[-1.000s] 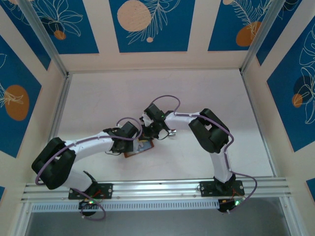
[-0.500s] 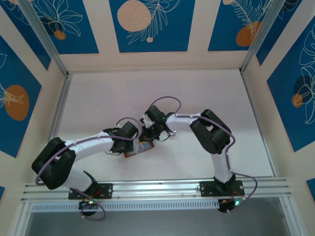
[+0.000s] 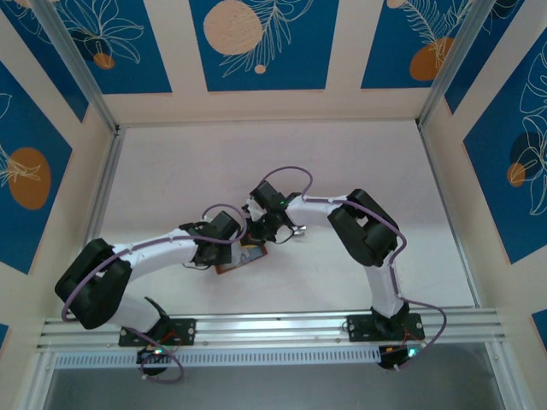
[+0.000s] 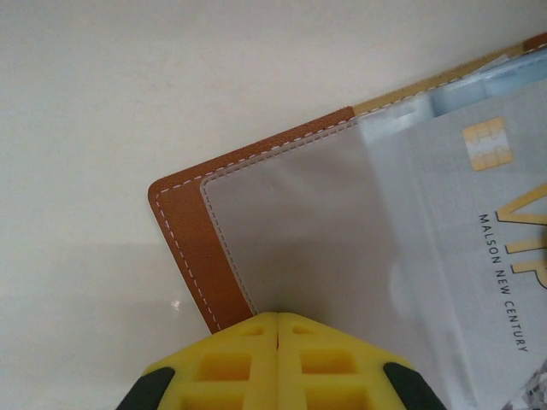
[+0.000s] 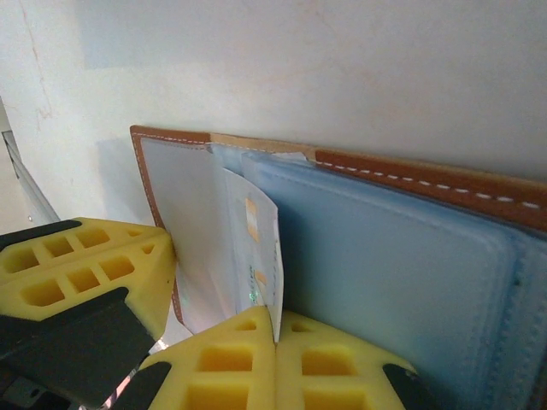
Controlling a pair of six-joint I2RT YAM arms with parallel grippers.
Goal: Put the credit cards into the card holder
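Insertion in hand: right gripper (image 5: 275,331), pinched tight on a credit card (image 5: 256,248), noses it into the brown card holder (image 4: 184,213), which lies open on the table between the arms. Left gripper (image 4: 278,318), fingers together, bears on the holder's edge. Next, the card likely needs a straight push into its pocket.

White arms (image 3: 158,248), black joints; purple cables (image 3: 291,168); yellow gridded claw pads (image 4: 222,369).
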